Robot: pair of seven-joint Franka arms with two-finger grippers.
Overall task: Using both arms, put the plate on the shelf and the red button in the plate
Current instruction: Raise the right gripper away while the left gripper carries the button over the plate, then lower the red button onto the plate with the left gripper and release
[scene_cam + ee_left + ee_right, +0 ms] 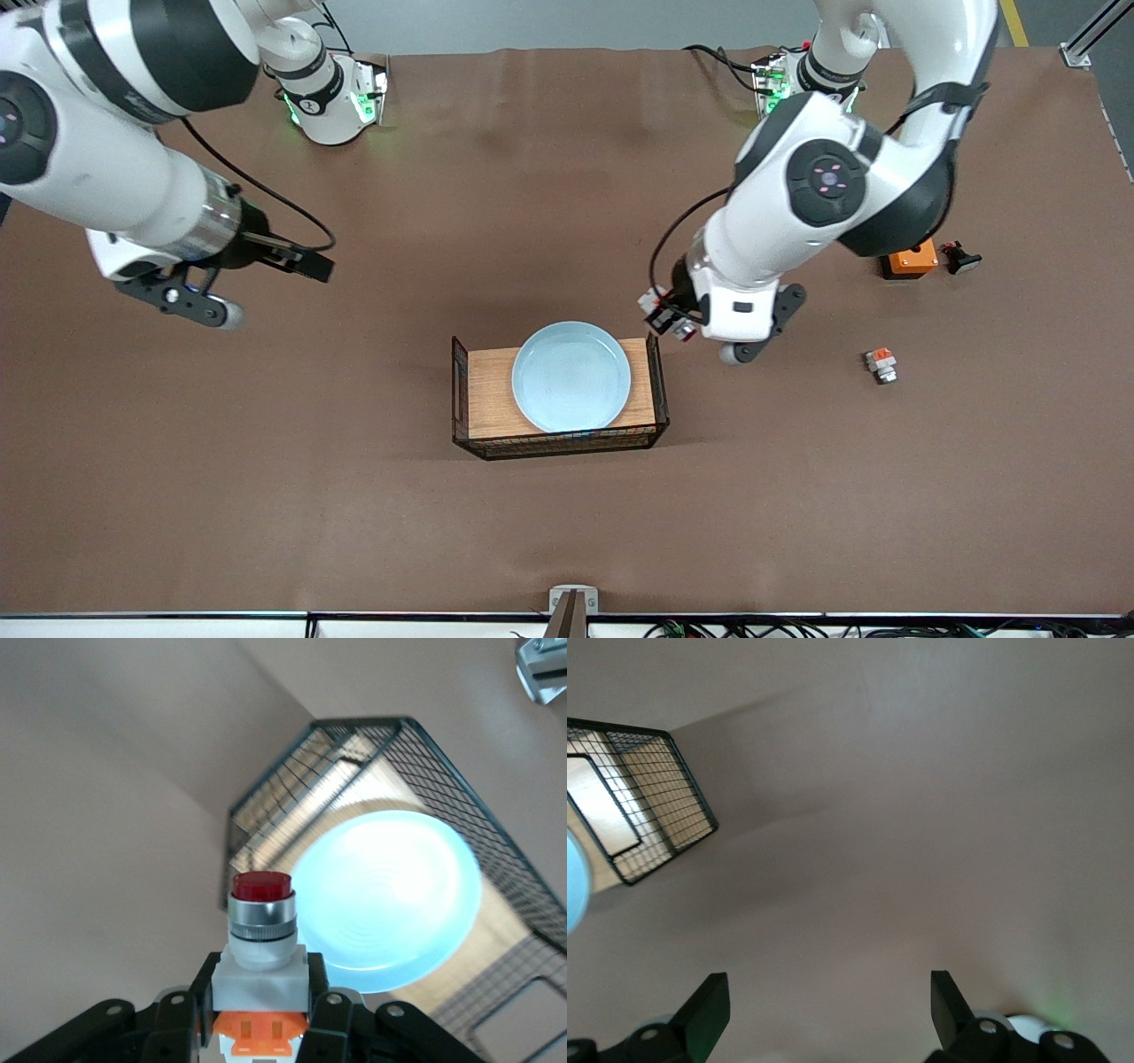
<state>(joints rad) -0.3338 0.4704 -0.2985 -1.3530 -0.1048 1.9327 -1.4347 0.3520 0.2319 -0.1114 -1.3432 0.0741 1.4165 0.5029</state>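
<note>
Left hand (261, 1028) clamped on red button (261, 930), cap forward for release in plate (571, 376) just ahead; right hand (828, 1010) wide open, empty, moving over bare worktop (354, 514).

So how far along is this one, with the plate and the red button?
Done: the plate lies in the wooden tray. In hand: the left gripper is shut on the red button, held in the air just off the tray's end toward the left arm. Left: setting the button down. The right gripper moves open over bare table.

No text, label or number can be read anywhere.
</note>
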